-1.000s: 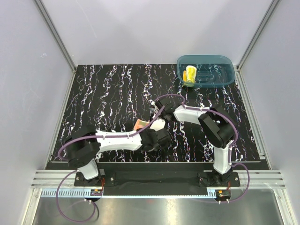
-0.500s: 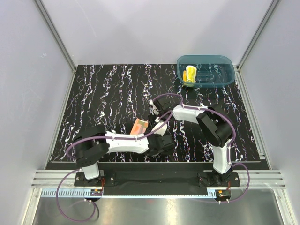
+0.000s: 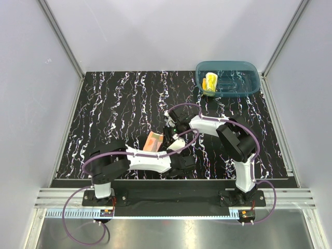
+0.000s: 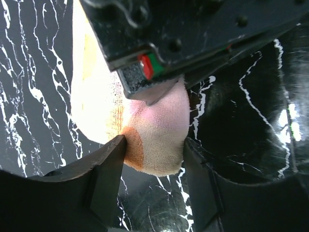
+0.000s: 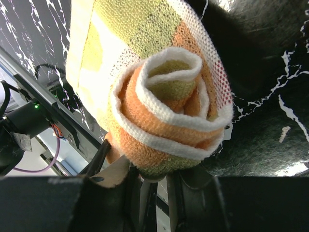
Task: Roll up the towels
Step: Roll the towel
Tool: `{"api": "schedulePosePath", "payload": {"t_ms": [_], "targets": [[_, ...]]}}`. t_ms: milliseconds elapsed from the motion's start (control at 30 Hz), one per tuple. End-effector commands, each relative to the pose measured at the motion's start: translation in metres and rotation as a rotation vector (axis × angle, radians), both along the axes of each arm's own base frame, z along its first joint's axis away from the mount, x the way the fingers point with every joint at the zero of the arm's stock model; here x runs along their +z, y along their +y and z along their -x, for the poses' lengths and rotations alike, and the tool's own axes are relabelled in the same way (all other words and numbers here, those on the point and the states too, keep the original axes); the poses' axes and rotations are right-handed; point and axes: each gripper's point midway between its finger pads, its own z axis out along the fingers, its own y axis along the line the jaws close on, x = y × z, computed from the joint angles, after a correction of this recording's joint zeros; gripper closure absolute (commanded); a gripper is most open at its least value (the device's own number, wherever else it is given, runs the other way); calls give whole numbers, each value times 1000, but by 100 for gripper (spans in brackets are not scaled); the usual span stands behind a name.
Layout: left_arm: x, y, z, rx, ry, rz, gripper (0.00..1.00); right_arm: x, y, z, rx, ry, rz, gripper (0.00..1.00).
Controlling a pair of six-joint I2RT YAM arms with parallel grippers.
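The orange checked towel (image 3: 154,140) lies mid-table near the front, partly rolled. In the right wrist view its spiral end (image 5: 164,96) faces the camera, and my right gripper (image 5: 154,171) is shut on the lower part of the roll. My left gripper (image 4: 154,152) is at the other end of that towel (image 4: 159,130). Its jaws stand apart on either side of the tip, just touching it. From above, both grippers (image 3: 179,155) (image 3: 174,134) crowd the towel's right edge. The yellow towel (image 3: 210,81) sits rolled inside the teal tub.
The teal tub (image 3: 253,83) stands at the table's back right corner. My right gripper's black body (image 4: 193,29) hangs over the towel, close to the left fingers. Purple cables loop over both arms. The table's near edge is just behind the left gripper.
My left arm has swung right and its gripper has turned, jaws widening a little. More of the orange towel shows. The right gripper has barely moved.
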Motion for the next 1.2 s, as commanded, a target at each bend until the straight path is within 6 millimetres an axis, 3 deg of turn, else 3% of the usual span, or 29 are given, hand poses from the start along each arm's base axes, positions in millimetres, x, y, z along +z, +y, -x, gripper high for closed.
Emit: {"api": "schedulePosePath", "payload": {"t_ms": [0,67,233,300,333,367,467,667,900,1033,1167], "targets": [[-8,16,4,10,19,-76,44,-22,-16,5,16,8,102,83],[-11,17,5,5,27,-78,47,-21,-15,6,22,15,93,83],[-22,11,8,-40,61,-52,70,-19,-11,7,34,25,71,79],[-26,9,9,-57,76,-51,76,-18,-11,8,39,28,68,72],[-28,9,9,-63,85,-50,79,-17,-11,7,36,26,64,65],[-27,8,9,-73,90,-47,80,-18,-15,4,26,28,64,51],[-32,9,10,-92,118,-12,82,-14,-19,-3,11,30,48,42],[-22,8,10,-134,150,149,83,-12,-30,-32,-34,24,53,38],[-10,-11,18,-194,245,362,83,-37,-42,-41,-36,26,157,38],[-5,-12,13,-167,290,479,83,-44,-57,-42,-45,5,222,38],[6,-21,9,-165,329,628,84,-40,-87,-59,-92,-16,264,38]]}}
